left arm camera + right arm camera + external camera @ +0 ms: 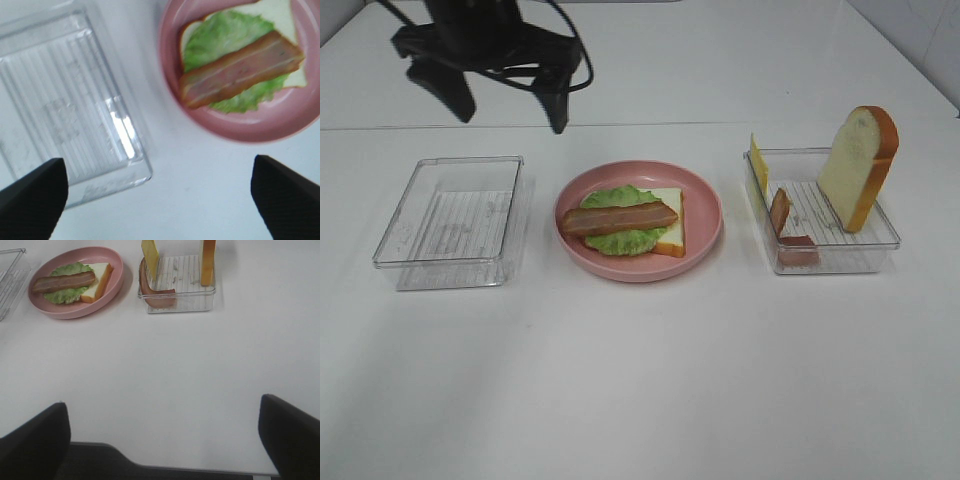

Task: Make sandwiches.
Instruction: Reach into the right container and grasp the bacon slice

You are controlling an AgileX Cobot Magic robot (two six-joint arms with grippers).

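Left hand [159, 180], right hand [162, 410] released, plate [703, 198] with bread [670, 215], lettuce [625, 196], bacon [618, 218], right tray [840, 250] with slice [860, 165], cheese [758, 160], perhaps 2 bacon strips [780, 212]

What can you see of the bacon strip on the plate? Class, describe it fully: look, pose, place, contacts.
The bacon strip is one long, flat, reddish-brown piece with paler lengthwise streaks, plastic-looking and whole. It lies flat, slightly slanted, on top of the lettuce, which rests on the bread in the pink plate. One end crosses onto the bread. The other juts past the leaf over the plate. Nothing covers or grips it.
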